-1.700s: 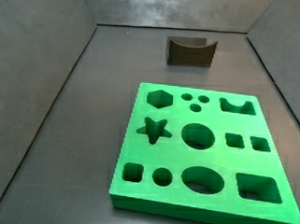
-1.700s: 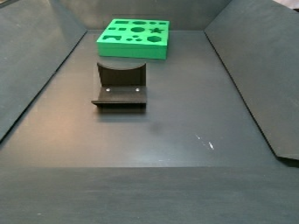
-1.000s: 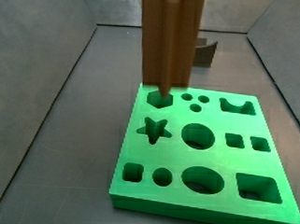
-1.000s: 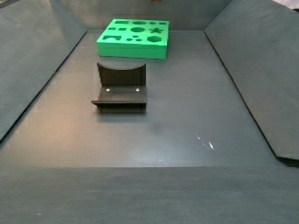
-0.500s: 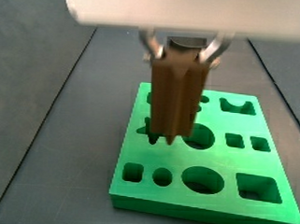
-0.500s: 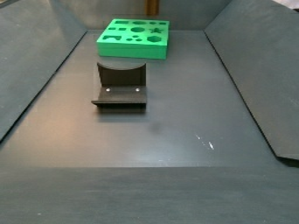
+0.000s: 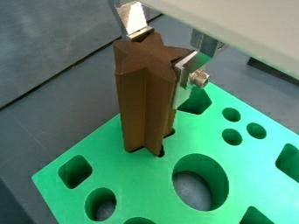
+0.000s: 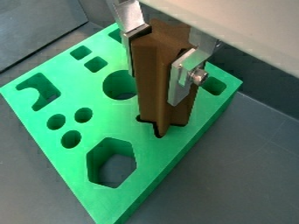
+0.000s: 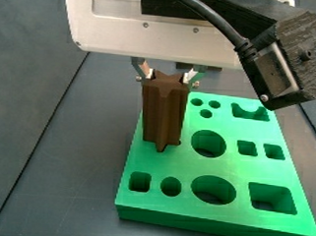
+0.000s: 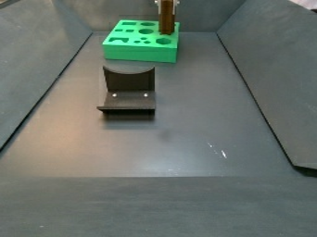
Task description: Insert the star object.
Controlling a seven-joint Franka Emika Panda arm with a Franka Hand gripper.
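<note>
The star object [image 9: 162,112] is a tall dark brown ridged prism, held upright. My gripper [image 9: 163,75] is shut on its upper part. Its lower end stands at the star-shaped hole of the green board [image 9: 250,171]; how deep it sits I cannot tell. Both wrist views show the prism [image 7: 145,96] [image 8: 162,77] between the silver fingers [image 7: 184,72] [image 8: 184,77], its base at the board [image 7: 105,166] [image 8: 47,122]. In a side view the prism [image 10: 165,17] rises from the far board [image 10: 124,42].
The board has several other holes: round [image 9: 208,143], square [image 9: 247,148], hexagon [image 8: 114,161], oval [image 7: 200,180]. The fixture [image 10: 128,91], a dark bracket, stands before the board. Grey walls enclose the floor [image 10: 161,157].
The arm has come down into view with the star object. The prism has dropped lower over the board, and its lower end now meets the star-shaped hole.
</note>
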